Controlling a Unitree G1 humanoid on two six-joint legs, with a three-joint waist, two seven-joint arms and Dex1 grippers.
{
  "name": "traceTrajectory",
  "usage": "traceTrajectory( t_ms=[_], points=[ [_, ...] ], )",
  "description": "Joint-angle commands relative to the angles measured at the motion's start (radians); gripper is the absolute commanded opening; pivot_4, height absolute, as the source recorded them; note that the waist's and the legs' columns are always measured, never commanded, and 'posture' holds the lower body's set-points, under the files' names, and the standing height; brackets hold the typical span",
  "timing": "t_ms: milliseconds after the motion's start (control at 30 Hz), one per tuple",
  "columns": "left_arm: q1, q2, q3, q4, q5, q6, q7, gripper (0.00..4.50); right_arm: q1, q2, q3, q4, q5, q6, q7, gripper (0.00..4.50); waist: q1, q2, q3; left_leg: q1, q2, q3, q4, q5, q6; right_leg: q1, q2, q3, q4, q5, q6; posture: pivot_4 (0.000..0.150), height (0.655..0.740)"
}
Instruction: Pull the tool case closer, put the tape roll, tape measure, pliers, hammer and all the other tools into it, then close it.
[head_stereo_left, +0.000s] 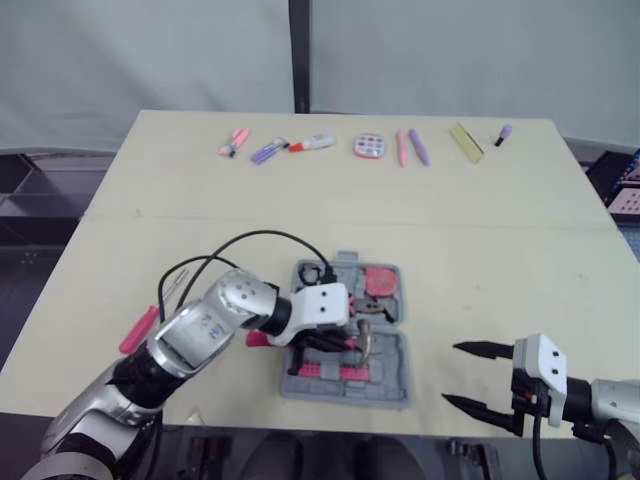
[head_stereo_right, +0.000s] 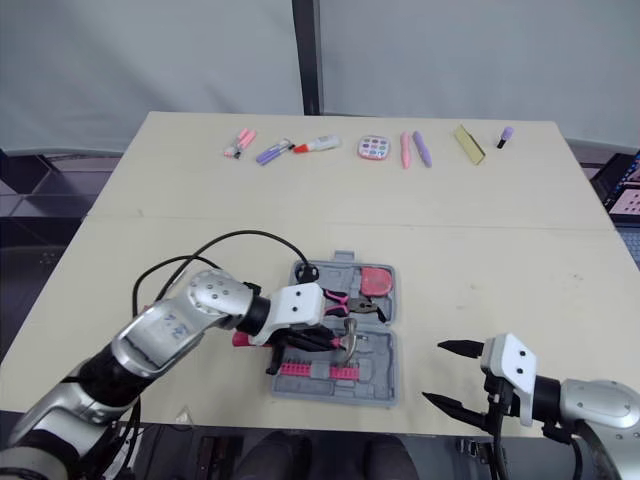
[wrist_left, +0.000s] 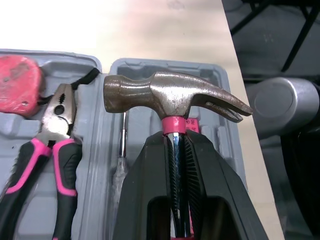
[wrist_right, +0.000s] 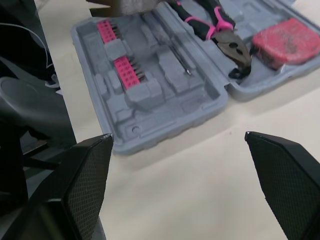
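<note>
The grey tool case (head_stereo_left: 388, 378) lies open near the table's front edge. My left gripper (wrist_left: 176, 139) is shut on the pink-collared handle of the hammer (wrist_left: 170, 95), whose steel head hangs over the case's near half. Pink-handled pliers (wrist_left: 55, 135) and a pink tape measure (head_stereo_left: 380, 282) lie in the far half. Pink bit strips (wrist_right: 122, 70) sit in the near half. My right gripper (head_stereo_left: 452, 374) stands open with nothing in it, to the right of the case, close to the table's front edge.
A pink tool (head_stereo_left: 138, 328) lies on the table left of my left arm. Along the far edge is a row of small items: markers (head_stereo_left: 268, 150), a round palette (head_stereo_left: 370, 146), two pens (head_stereo_left: 410, 147), a yellow strip (head_stereo_left: 466, 142).
</note>
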Motion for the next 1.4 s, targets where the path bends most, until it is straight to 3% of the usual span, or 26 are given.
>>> traceTrajectory(
  t_ms=[33,633,1400],
  points=[
    [-0.068,-0.039,-0.026,-0.008,0.028,0.020,0.002,0.07,-0.013,-0.008,0.007,0.007,0.000,-0.026,0.017,4.50,0.001,0.000,0.000,0.000,0.000,0.000,0.000,0.000,0.000,0.000,0.000,0.000,0.000,0.000,0.000,0.150,0.7134],
    [-0.147,-0.162,-0.231,0.017,0.138,0.181,0.063,0.07,0.001,-0.013,0.019,0.027,-0.021,-0.053,0.028,4.50,0.002,0.000,0.000,0.000,-0.001,-0.001,0.001,0.000,0.000,0.000,0.000,0.000,0.001,0.000,0.000,0.150,0.7134],
    [-0.168,-0.325,-0.283,0.166,0.189,0.199,0.144,0.07,0.081,-0.015,-0.049,-0.016,-0.012,-0.060,0.017,4.50,0.003,0.000,0.000,-0.001,-0.001,0.000,0.001,0.000,0.001,0.000,0.000,0.000,0.001,0.000,0.000,0.150,0.7134]
  ],
)
